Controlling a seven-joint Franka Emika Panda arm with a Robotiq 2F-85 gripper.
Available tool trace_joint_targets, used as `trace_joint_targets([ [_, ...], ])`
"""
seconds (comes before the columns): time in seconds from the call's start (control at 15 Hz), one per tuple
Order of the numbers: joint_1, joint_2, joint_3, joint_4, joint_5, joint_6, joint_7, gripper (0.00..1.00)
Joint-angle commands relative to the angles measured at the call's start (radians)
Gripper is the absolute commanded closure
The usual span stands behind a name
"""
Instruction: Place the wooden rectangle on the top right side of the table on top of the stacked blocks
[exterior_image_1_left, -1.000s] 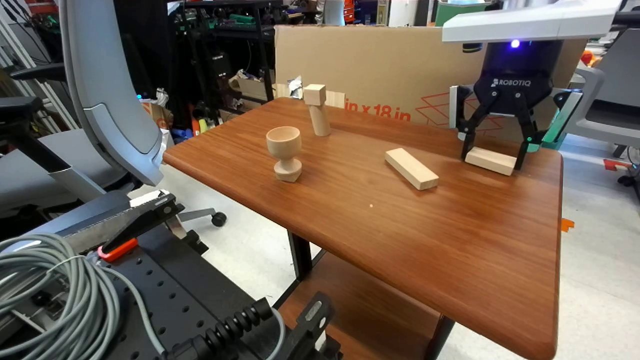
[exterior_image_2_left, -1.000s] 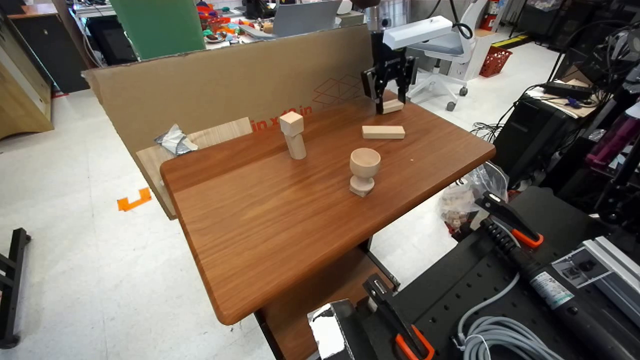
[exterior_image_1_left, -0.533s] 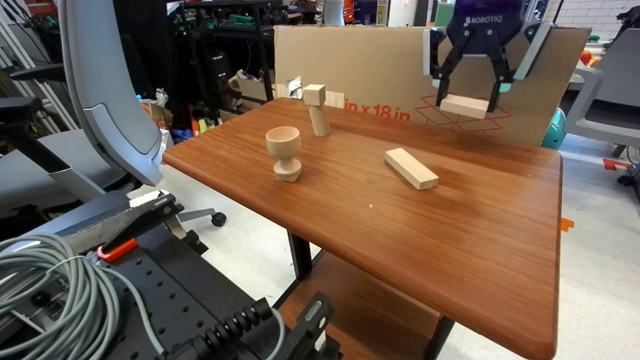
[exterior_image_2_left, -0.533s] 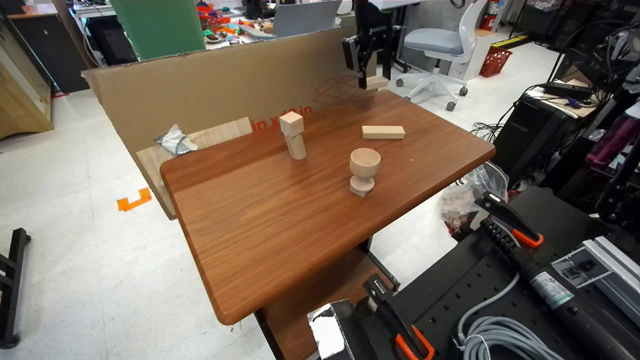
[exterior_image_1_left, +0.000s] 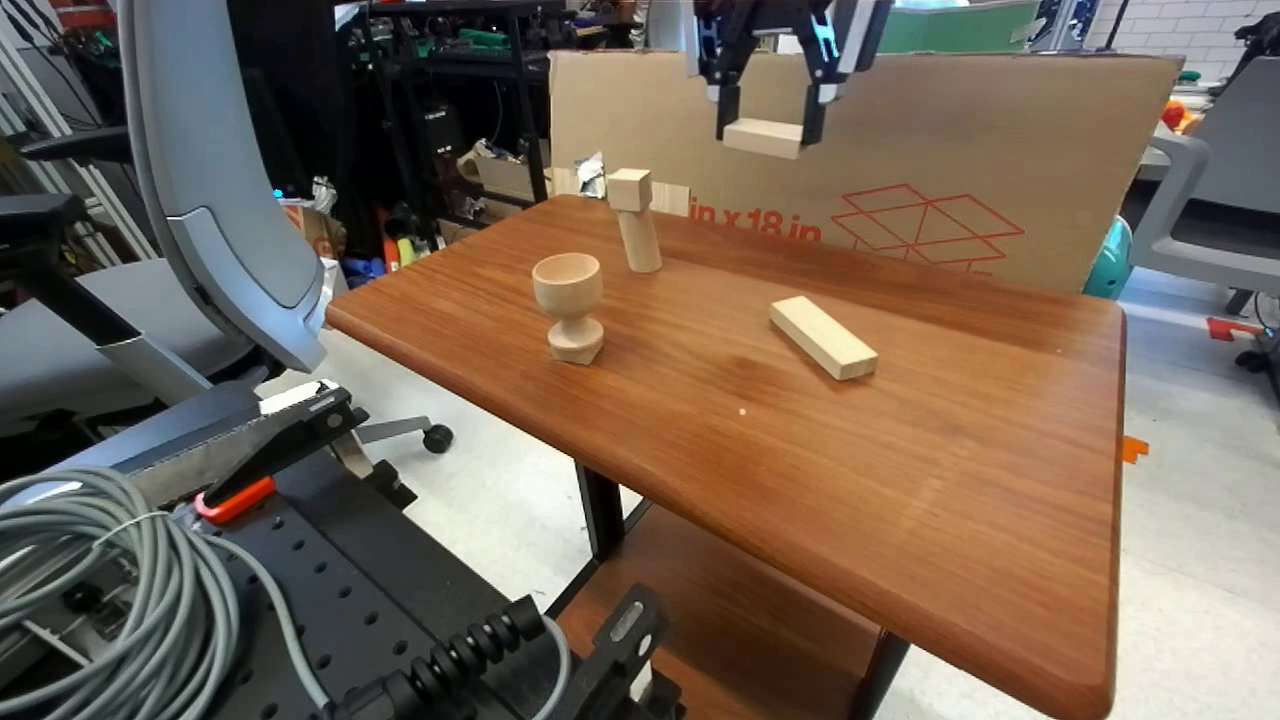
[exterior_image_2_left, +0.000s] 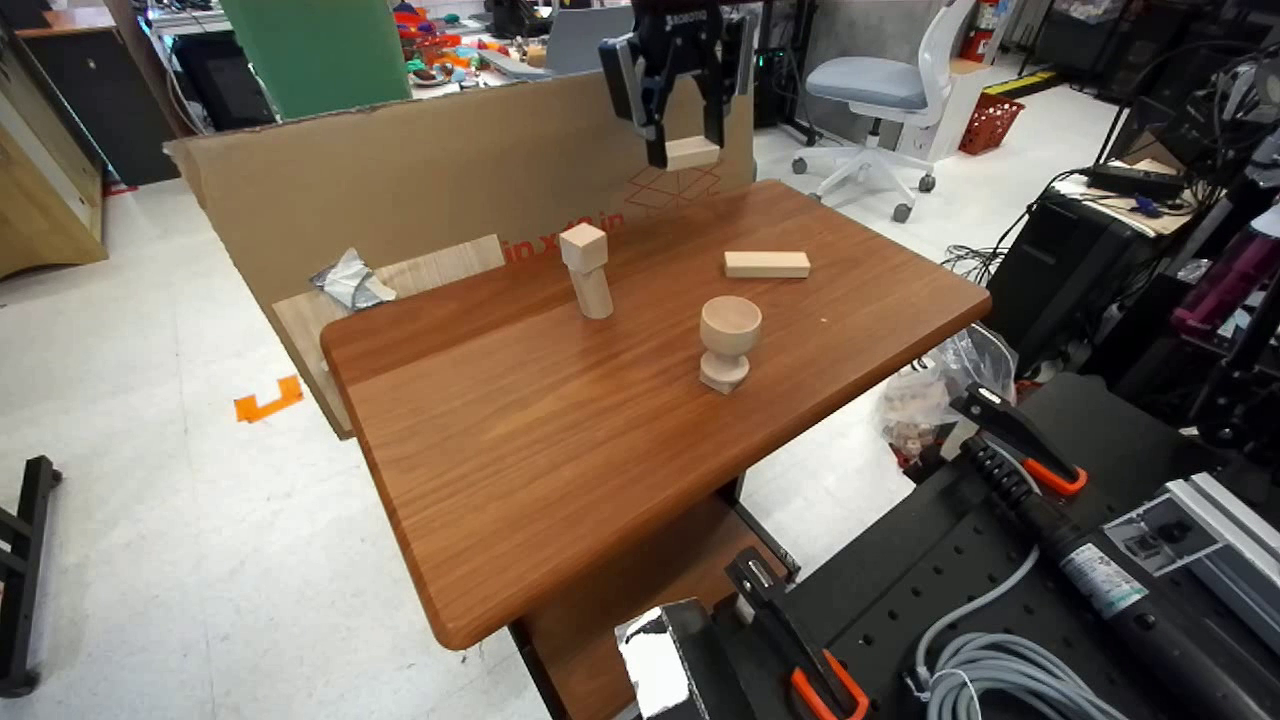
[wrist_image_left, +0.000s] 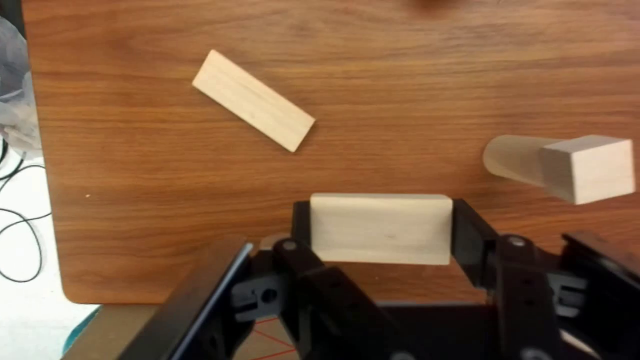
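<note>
presently, transfer appears in hand: the gripper, parted partway, clamps the wooden rectangle end to end above the table. next, traverse to the stacked blocks, right of the gripper in the wrist view; center, descend level, release.

- A cup-shaped wooden piece stands upright.
- A loose pale bar lies flat.
- Red-printed cardboard stands upright.
- Crumpled silvery foil covers part of a pale wooden panel.
- A coil of grey cable sits on a black perforated board.
- Two orange-handled clamps are at its edge.
- Orange tape lies on the white floor.
- A red basket stands near a wheeled chair.
</note>
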Motion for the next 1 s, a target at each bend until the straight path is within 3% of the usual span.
trace_joint_targets([
  [0.0, 0.035, -0.091, 0.018, -0.113, 0.000, 0.002, 0.037, 0.58],
  [0.4, 0.069, -0.152, 0.037, -0.174, 0.004, -0.003, 0.075, 0.58],
  [0.93, 0.096, -0.071, 0.045, -0.074, -0.034, -0.085, 0.055, 0.58],
])
